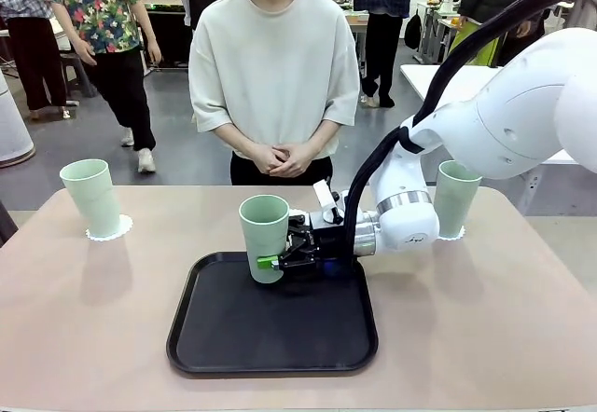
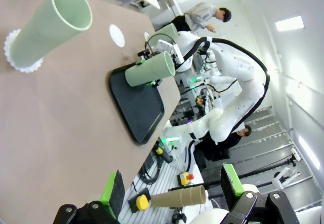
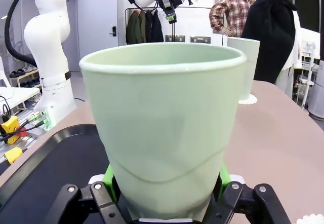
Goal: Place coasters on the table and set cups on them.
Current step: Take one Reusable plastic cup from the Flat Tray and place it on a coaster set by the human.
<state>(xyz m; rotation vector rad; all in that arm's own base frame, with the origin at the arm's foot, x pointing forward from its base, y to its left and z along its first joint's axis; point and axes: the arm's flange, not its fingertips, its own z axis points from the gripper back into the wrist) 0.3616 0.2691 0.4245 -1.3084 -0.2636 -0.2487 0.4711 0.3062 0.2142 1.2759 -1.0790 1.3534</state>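
So here we've got the right pincer (image 1: 280,261) clamped around the lower part of the middle cup (image 1: 264,237), green pads on either side of it, and you can see that grip really clearly in the right wrist view, where the same cup (image 3: 164,127) sits between the fingers (image 3: 110,176) and looks a bit squeezed in down low. That cup stands upright at the 12 o'clock edge of the black tray (image 1: 273,323), which sits in the middle of the beige surface (image 1: 84,328). Whether its base is touching the tray or just off it, we honestly can't tell. Over at 10 o'clock from the tray there's a second cup (image 1: 91,198) standing on a white scalloped coaster (image 1: 110,229), and at roughly 2 o'clock a third cup (image 1: 457,198) stands partly hidden behind the white arm, also on a coaster (image 1: 453,236). In the left wrist view we spot one more coaster (image 2: 117,35) lying bare on the surface, apart from the tray. The left pincer (image 2: 174,193) hangs off to the side with its fingers spread wide and nothing between them. A person (image 1: 275,76) stands at the far edge, hands (image 1: 280,158) clasped in front.
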